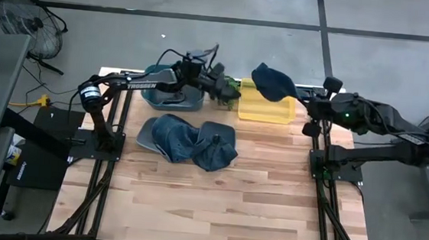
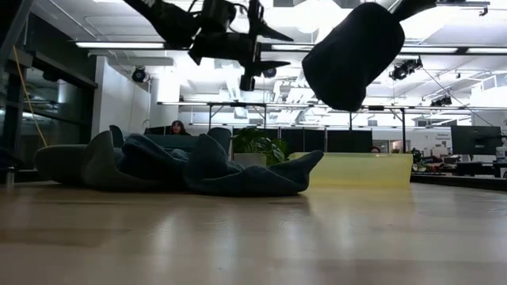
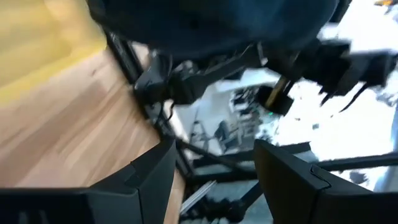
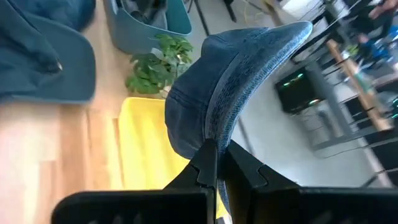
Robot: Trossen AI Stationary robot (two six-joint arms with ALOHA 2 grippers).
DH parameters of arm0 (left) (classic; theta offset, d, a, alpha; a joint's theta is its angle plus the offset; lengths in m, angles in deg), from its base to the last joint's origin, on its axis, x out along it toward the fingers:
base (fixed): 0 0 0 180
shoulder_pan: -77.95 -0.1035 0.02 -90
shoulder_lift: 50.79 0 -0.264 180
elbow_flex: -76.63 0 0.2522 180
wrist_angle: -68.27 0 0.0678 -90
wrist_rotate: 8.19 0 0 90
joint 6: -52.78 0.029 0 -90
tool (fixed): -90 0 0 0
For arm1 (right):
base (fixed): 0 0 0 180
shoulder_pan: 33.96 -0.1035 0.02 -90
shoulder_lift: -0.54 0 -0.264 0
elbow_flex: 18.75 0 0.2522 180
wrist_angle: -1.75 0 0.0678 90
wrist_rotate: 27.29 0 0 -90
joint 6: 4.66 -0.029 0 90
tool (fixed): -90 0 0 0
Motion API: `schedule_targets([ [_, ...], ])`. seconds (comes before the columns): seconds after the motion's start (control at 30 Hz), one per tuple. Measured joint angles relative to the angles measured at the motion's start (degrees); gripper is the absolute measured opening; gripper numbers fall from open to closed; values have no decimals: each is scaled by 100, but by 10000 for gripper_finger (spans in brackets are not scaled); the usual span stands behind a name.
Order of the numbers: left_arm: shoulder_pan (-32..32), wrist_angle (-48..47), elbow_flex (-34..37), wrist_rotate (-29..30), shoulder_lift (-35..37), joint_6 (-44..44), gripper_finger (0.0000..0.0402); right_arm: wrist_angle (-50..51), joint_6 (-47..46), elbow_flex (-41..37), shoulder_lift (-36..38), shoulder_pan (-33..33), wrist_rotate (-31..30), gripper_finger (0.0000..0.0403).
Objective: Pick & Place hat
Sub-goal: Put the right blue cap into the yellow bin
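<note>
My right gripper (image 4: pixel 214 163) is shut on a blue denim hat (image 1: pixel 273 82) and holds it in the air over the yellow bin (image 1: pixel 267 105) at the table's far edge. In the low view the hat (image 2: pixel 352 55) hangs well above the bin (image 2: pixel 360 169). My left gripper (image 3: pixel 214 158) is open and empty, raised near the far edge between the grey-blue bin (image 1: pixel 172 91) and the yellow bin, its fingers (image 1: pixel 228 90) pointing toward the held hat. A pile of blue hats (image 1: pixel 190 139) rests flat on the table's middle. My right gripper pinches an edge of the hat (image 4: pixel 208 134) between its two fingers, coming level from the table's right side. The hat is lifted clear of everything, its crown bulging out beyond the fingertips above the yellow bin.
A small green plant (image 1: pixel 231 85) stands between the two bins at the far edge. The grey-blue bin holds dark items. The near half of the wooden table (image 1: pixel 215 212) shows bare boards. A fan (image 1: pixel 27 17) stands on the floor beyond the table's left.
</note>
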Motion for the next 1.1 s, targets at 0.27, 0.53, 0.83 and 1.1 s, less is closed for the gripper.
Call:
schedule_targets([
  [0.27,-598,78,0,-233,-11,-820,214,-9,937,0,-162,-771,-1161,5],
  [0.53,-761,80,0,-372,-11,-1208,214,-437,2176,0,-626,-1601,-2234,5],
  [0.83,-759,78,0,-189,-11,-1218,214,-1113,3407,0,-1188,-2455,-3282,5],
  [1.1,-947,154,0,-199,-11,-1235,214,-1115,3424,-2,-1277,-3046,-3841,5],
])
